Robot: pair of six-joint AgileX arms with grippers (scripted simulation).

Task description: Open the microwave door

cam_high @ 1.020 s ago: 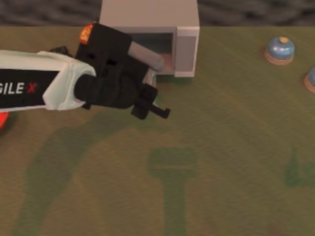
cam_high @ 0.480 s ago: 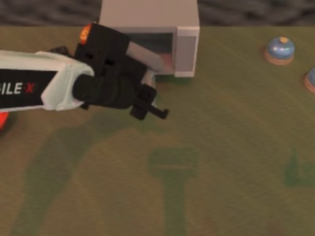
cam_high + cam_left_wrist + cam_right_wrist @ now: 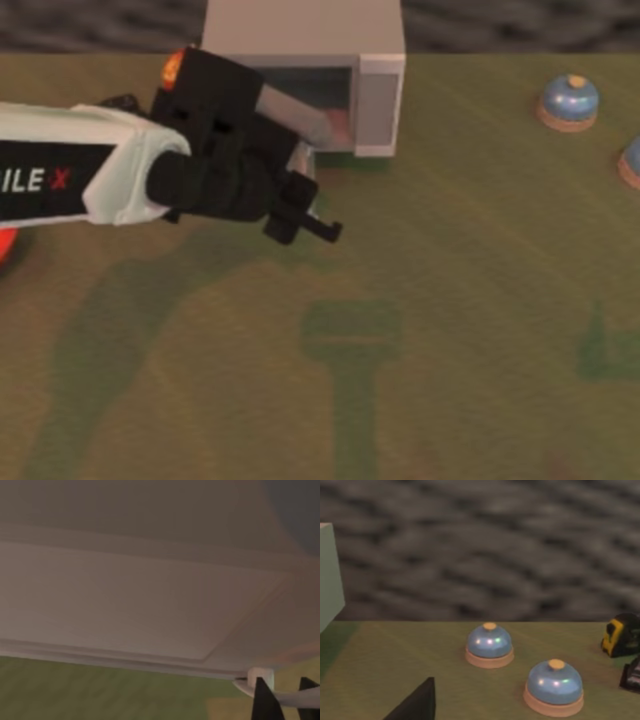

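Note:
The white-grey microwave (image 3: 303, 30) stands at the table's back middle. Its door (image 3: 295, 112) is swung partway out, showing the pinkish cavity (image 3: 338, 118). My left gripper (image 3: 310, 205) reaches in from the left and is shut on the door's white handle (image 3: 306, 165). In the left wrist view the door (image 3: 125, 595) fills most of the frame, and my gripper (image 3: 284, 696) has its dark fingers (image 3: 264, 700) on either side of the handle bar (image 3: 295, 698). My right gripper is out of the top view. Only one of its fingers (image 3: 417, 702) shows, nothing near it.
Two blue bells on tan bases (image 3: 570, 100) (image 3: 632, 160) sit at the back right, also in the right wrist view (image 3: 489, 642) (image 3: 554, 682). A yellow-black tape measure (image 3: 620, 636) lies beyond them. An orange object (image 3: 175, 68) peeks out behind my left arm.
My left gripper has edged slightly to the left with the handle, and the door has swung a touch wider. The right arm has not moved.

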